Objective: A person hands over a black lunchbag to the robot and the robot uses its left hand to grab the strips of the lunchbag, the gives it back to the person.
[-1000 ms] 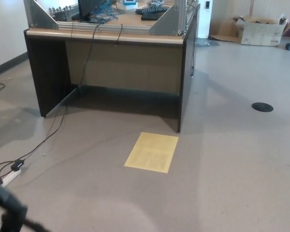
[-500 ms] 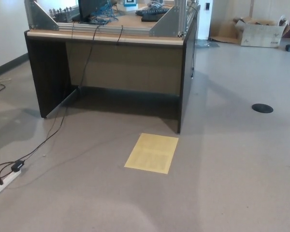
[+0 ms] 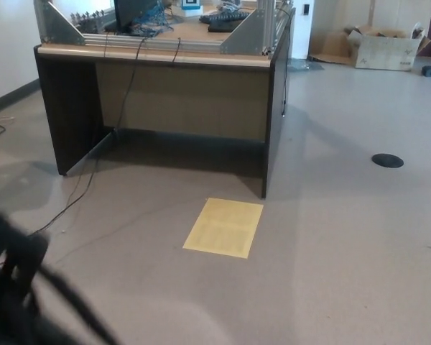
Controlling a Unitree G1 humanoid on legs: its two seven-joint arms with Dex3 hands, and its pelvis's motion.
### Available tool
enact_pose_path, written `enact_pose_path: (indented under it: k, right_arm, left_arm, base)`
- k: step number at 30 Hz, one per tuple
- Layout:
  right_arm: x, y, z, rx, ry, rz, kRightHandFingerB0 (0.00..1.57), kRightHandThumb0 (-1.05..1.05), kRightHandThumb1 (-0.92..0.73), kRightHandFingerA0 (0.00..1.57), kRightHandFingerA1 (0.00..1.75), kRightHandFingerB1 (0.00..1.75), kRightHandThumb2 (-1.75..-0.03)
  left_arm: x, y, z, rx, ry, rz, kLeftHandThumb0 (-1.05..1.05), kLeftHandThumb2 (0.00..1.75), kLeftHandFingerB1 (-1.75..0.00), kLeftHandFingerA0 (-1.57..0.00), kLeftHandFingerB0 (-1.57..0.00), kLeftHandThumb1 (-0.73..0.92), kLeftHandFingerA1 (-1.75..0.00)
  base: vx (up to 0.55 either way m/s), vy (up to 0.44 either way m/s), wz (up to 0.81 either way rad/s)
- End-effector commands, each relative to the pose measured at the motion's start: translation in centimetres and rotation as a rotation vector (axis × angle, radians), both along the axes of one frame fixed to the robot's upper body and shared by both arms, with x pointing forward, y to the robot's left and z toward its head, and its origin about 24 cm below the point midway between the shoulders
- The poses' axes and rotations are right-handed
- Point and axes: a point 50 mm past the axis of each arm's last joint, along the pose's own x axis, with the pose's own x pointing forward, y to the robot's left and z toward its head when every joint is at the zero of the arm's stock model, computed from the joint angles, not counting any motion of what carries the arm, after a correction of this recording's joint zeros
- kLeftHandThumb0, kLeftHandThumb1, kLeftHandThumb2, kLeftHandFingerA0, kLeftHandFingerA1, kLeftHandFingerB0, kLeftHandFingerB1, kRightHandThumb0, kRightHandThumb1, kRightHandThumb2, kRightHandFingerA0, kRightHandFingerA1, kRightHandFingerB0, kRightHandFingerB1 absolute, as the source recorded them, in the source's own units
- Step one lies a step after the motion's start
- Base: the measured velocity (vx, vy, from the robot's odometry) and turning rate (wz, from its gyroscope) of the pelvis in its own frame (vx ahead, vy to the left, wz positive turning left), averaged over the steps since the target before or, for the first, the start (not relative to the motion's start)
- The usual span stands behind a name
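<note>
My blurred black left hand fills my lower left, closed on a strap of the lunchbag. Yellow sheet [image 3: 223,227] lies on the floor [image 3: 345,251].

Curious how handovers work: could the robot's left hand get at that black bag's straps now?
It already has one: the black shape at lower left is that hand, closed on a strap of the lunchbag. The left hand itself is blurred.

Floor [image 3: 345,237]: plain grey.
Desk [image 3: 179,100]: dark brown sides, tan front panel.
Floor patch [image 3: 223,227]: pale yellow.
Lunchbag [image 3: 18,302] strap: black, blurred.
Cardboard box [image 3: 384,49]: light brown.
Floor cap [image 3: 387,160]: black.
</note>
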Motion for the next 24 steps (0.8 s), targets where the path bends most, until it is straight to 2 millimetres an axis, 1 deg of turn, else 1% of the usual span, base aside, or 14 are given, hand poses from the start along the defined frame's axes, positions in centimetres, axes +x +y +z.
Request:
enact_pose_path:
  k: [1, 2, 3, 4, 8, 11, 12, 13, 14, 16, 18, 20, 23, 24]
  right_arm:
    - [0.3, -0.6, 0.5, -0.013, -0.013, -0.005, 0.43, -0.81, -0.73, 0.53, 0.46, 0.42, -0.67]
    - [0.4, -0.5, 0.5, -0.002, -0.010, -0.014, 0.44, -0.80, -0.72, 0.53, 0.45, 0.42, -0.66]
    - [0.5, -0.5, 0.5, -0.002, -0.011, -0.012, 0.43, -0.78, -0.72, 0.54, 0.46, 0.42, -0.67]
    - [0.5, -0.5, 0.5, 0.000, -0.011, -0.011, 0.43, -0.79, -0.72, 0.54, 0.46, 0.42, -0.68]
    - [0.5, -0.4, 0.4, -0.003, -0.007, -0.014, 0.44, -0.79, -0.72, 0.54, 0.46, 0.42, -0.66]
    - [0.5, -0.4, 0.4, 0.013, -0.008, -0.025, 0.43, -0.80, -0.71, 0.54, 0.47, 0.42, -0.68]
    - [0.5, -0.4, 0.4, 0.018, -0.010, -0.027, 0.43, -0.79, -0.71, 0.54, 0.47, 0.42, -0.67]
    - [0.6, -0.4, 0.5, 0.025, -0.016, -0.030, 0.43, -0.78, -0.71, 0.53, 0.47, 0.41, -0.67]
    - [0.6, -0.4, 0.5, 0.026, -0.019, -0.031, 0.43, -0.78, -0.71, 0.53, 0.47, 0.41, -0.67]
    - [0.7, -0.5, 0.6, 0.026, -0.022, -0.034, 0.43, -0.77, -0.71, 0.53, 0.46, 0.41, -0.67]
    - [0.9, -0.6, 0.7, 0.030, -0.023, -0.039, 0.43, -0.75, -0.70, 0.55, 0.47, 0.41, -0.66]
    - [0.9, -0.6, 0.8, 0.031, -0.023, -0.037, 0.44, -0.74, -0.71, 0.54, 0.47, 0.41, -0.65]
    - [1.0, -0.7, 0.8, 0.022, -0.016, -0.037, 0.43, -0.75, -0.70, 0.55, 0.47, 0.41, -0.66]
    - [1.0, -0.7, 0.8, 0.022, -0.015, -0.037, 0.43, -0.75, -0.70, 0.55, 0.47, 0.41, -0.66]
  left_arm:
    - [3.0, -2.9, 6.8, 0.138, -0.203, -0.077, -0.16, 0.54, -1.65, -0.76, -0.61, 0.64, -1.75]
    - [3.5, -3.4, 7.6, 0.151, -0.204, -0.079, -0.18, 0.54, -1.66, -0.75, -0.59, 0.64, -1.75]
    - [4.3, -4.5, 9.1, 0.173, -0.223, -0.092, -0.17, 0.53, -1.66, -0.73, -0.58, 0.64, -1.75]
    - [4.8, -5.3, 10.2, 0.188, -0.242, -0.113, -0.13, 0.51, -1.61, -0.75, -0.59, 0.62, -1.75]
    - [6.2, -7.4, 12.4, 0.215, -0.269, -0.150, -0.16, 0.52, -1.58, -0.75, -0.57, 0.62, -1.73]
    - [7.6, -10.8, 15.3, 0.227, -0.281, -0.176, -0.20, 0.54, -1.63, -0.76, -0.61, 0.62, -1.75]
    - [7.8, -11.3, 15.7, 0.234, -0.275, -0.182, -0.24, 0.54, -1.54, -0.79, -0.60, 0.60, -1.73]
    - [8.2, -12.9, 16.9, 0.248, -0.265, -0.197, -0.25, 0.57, -1.54, -0.80, -0.66, 0.59, -1.69]
    - [8.3, -14.0, 17.6, 0.253, -0.266, -0.203, -0.25, 0.57, -1.54, -0.80, -0.66, 0.59, -1.69]
    - [8.5, -15.1, 18.3, 0.280, -0.271, -0.191, -0.24, 0.57, -1.54, -0.79, -0.65, 0.61, -1.70]
    - [8.6, -17.4, 19.4, 0.296, -0.236, -0.221, -0.22, 0.55, -1.58, -0.74, -0.62, 0.61, -1.72]
    - [8.6, -18.5, 19.9, 0.310, -0.221, -0.238, -0.23, 0.55, -1.57, -0.75, -0.63, 0.60, -1.71]
    - [8.5, -20.4, 20.7, 0.346, -0.205, -0.221, -0.26, 0.55, -1.60, -0.71, -0.61, 0.61, -1.74]
    - [8.5, -20.5, 20.7, 0.348, -0.205, -0.218, -0.26, 0.55, -1.60, -0.71, -0.61, 0.61, -1.74]
  base:
    - [0.00, 0.000, 0.00]
    - [0.00, 0.000, 0.00]
    - [0.00, 0.000, 0.00]
    - [0.00, 0.000, 0.00]
    - [0.00, 0.000, 0.00]
    - [0.00, 0.000, 0.00]
    - [0.00, 0.000, 0.00]
    - [0.00, 0.000, 0.00]
    - [0.00, 0.000, 0.00]
    - [0.00, 0.000, 0.00]
    - [0.00, 0.000, 0.00]
    - [0.00, 0.000, 0.00]
    - [0.00, 0.000, 0.00]
    - [0.00, 0.000, 0.00]
